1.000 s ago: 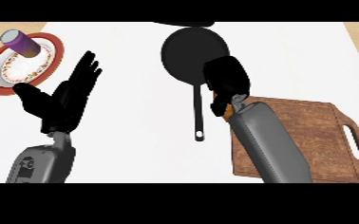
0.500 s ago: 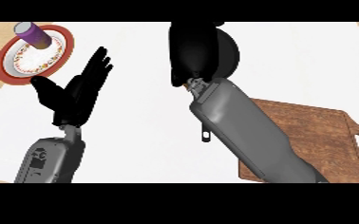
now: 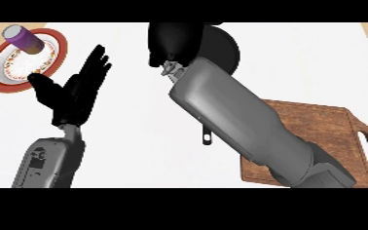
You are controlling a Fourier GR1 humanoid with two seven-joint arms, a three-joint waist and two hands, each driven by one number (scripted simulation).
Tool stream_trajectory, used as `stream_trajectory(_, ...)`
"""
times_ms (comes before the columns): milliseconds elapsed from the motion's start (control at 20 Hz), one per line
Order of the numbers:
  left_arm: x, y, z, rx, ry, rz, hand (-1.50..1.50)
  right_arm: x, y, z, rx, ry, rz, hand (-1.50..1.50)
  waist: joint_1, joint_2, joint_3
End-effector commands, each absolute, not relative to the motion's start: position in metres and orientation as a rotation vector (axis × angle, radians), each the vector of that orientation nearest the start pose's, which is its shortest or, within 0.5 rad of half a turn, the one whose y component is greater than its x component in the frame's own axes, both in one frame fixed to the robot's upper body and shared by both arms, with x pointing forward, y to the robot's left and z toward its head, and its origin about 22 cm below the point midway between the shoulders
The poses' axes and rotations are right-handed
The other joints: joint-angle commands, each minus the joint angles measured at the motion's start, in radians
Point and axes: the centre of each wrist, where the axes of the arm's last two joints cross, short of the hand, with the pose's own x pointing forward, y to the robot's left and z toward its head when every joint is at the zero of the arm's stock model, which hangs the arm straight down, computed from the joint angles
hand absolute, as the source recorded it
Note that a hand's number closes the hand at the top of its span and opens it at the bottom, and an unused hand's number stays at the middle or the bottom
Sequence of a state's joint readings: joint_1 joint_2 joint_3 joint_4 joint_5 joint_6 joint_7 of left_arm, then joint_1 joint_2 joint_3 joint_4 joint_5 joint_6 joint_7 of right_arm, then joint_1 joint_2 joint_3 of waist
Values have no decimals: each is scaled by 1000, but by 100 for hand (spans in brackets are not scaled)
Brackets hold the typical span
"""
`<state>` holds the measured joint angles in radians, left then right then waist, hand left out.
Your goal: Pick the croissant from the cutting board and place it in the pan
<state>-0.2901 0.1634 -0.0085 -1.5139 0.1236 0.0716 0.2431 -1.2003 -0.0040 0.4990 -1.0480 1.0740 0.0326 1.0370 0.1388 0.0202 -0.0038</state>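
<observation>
The black pan (image 3: 227,53) lies at the top middle of the counter, its handle end (image 3: 207,137) poking out from under my right forearm. My right hand (image 3: 173,41) hovers over the pan's left part with its fingers curled downward. The croissant shows nowhere; the curled hand hides whatever it holds. At the right, the wooden cutting board (image 3: 316,122) carries nothing that I can see, and my forearm covers its left side. My left hand (image 3: 72,90) stays open at the left with its fingers up.
A red-rimmed plate (image 3: 52,61) sits at the far left with a purple-capped cylinder (image 3: 22,39) on it, just beyond my left hand's fingertips. White countertop stretches between the two arms and to the right of the pan.
My right hand has travelled up and left from the board's edge to above the pan. The view has barely shifted, so the plate and the left hand sit in nearly the same place.
</observation>
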Motion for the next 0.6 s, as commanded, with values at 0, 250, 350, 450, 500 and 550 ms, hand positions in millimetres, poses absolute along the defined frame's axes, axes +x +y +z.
stream_trajectory(0, 313, 240, 70, 26, -1545, -50, 0, 367, 36, 212, -1399, -1410, 729, 150, -34, 3, 1)
stream_trajectory(250, 288, 248, 56, 35, -1525, -34, 0, 392, 21, 195, -1357, -1431, 694, 150, -66, -7, 2)
stream_trajectory(350, 291, 261, 72, 61, -1545, -26, 0, 405, 12, 187, -1354, -1425, 647, 150, -65, -5, 3)
stream_trajectory(450, 287, 262, 60, 62, -1530, -14, 0, 408, 8, 173, -1330, -1430, 641, 150, -70, -5, 3)
stream_trajectory(500, 285, 261, 49, 73, -1524, 16, 0, 418, -12, 155, -1331, -1452, 689, 150, -94, -5, 3)
stream_trajectory(550, 288, 257, 65, 66, -1535, -5, 0, 424, -15, 157, -1320, -1464, 685, 150, -87, -3, 3)
